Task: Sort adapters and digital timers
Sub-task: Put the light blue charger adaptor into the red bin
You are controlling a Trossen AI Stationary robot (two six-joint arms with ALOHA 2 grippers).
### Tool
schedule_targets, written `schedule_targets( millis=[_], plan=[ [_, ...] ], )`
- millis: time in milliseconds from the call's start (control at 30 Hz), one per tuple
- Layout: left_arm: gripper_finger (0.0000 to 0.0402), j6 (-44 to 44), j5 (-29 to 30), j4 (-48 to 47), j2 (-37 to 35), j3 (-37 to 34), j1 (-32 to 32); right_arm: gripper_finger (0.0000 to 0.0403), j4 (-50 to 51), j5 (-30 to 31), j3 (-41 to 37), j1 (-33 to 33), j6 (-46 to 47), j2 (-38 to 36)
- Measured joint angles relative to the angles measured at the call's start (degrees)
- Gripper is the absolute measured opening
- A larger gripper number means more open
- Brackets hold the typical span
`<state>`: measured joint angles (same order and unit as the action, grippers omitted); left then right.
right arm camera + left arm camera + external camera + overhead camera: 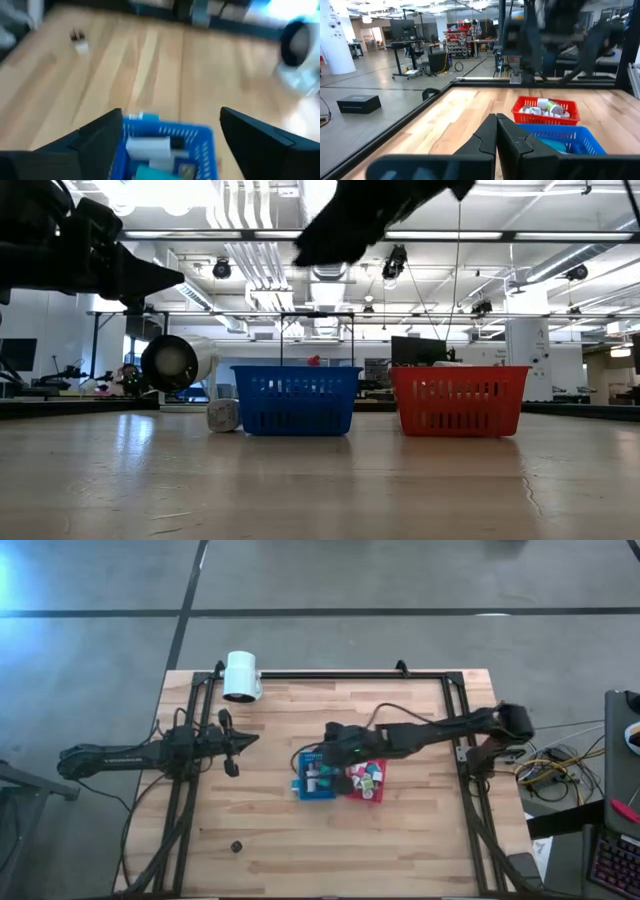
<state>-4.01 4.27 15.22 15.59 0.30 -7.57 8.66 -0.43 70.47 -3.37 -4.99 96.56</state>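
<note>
A blue basket (312,783) and a red basket (366,781) stand side by side at mid-table. White and teal digital timers (150,147) lie in the blue one. Small white adapters (542,106) fill the red one. One loose adapter (237,847) rests on the wood near the front edge. My right gripper (171,114) hangs open above the blue basket, holding nothing, with one finger to each side of it in its wrist view. My left gripper (496,134) is shut and empty, held level over the table's left part (240,740).
A big white cylinder (242,675) lies at the far left of the table, beside the black frame rail (330,674). Bare wood stretches along the near edge and right of the baskets. In the room beyond stand desks and shelves.
</note>
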Motion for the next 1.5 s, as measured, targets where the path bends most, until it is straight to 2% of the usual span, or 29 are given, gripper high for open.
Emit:
schedule_targets(
  millis=[167, 433, 633, 900, 1267, 1500],
  plan=[
    [0.0010, 0.00, -0.17, -0.95, 0.14, 0.00, 0.00, 0.0270, -14.13, 0.00, -12.67, -0.64, -0.47, -11.46],
    [0.0010, -0.02, -0.17, -0.79, 0.14, 0.00, 0.00, 0.0151, -40.68, 0.42, -39.66, -0.75, 3.08, -28.71],
    [0.0008, 0.02, -0.17, -0.74, 0.14, 0.00, 0.00, 0.0079, -52.07, 0.55, -54.42, -0.66, 1.99, -39.42],
    [0.0008, 0.19, -0.17, -0.75, 0.14, 0.00, 0.00, 0.0013, -53.66, 3.83, -61.76, -0.29, 0.61, -53.32],
    [0.0008, -0.30, -0.11, -2.26, 0.20, 0.00, 0.00, 0.0008, -52.78, 3.66, -69.97, 2.98, 0.10, -67.03],
    [0.0008, -1.31, 0.04, -2.40, 0.20, 0.00, -0.02, 0.0008, -49.08, 3.48, -69.95, 4.63, -0.13, -68.47]
  ],
)
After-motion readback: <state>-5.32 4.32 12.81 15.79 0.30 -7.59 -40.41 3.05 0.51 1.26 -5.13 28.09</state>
